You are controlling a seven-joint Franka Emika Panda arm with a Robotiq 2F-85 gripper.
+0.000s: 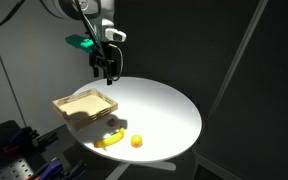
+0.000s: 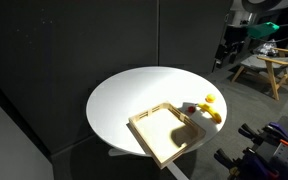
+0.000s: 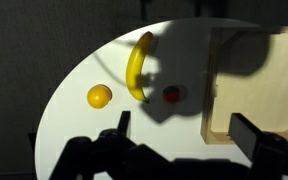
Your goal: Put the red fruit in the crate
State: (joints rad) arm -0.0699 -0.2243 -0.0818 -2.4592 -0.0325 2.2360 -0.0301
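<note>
Position of tiny round dark-red fruit [image 3: 171, 95]: resting in shadow on round white table [image 3: 84, 70], outside the shallow light-tan wooden crate [image 3: 264, 90] at the fruit's 3 o'clock. Curved yellow banana [image 3: 137, 65] lies just beside at 10 o'clock; small round orange fruit [image 3: 100, 96] at 9 o'clock. Robotiq gripper [image 3: 184, 125] hovers above, jaws spread wide, holding nothing.

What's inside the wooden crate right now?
Nothing visible: the crate looks bare inside in both exterior views. The red fruit lies outside it on the table. The wrist view shows only part of the crate, shadowed.
</note>
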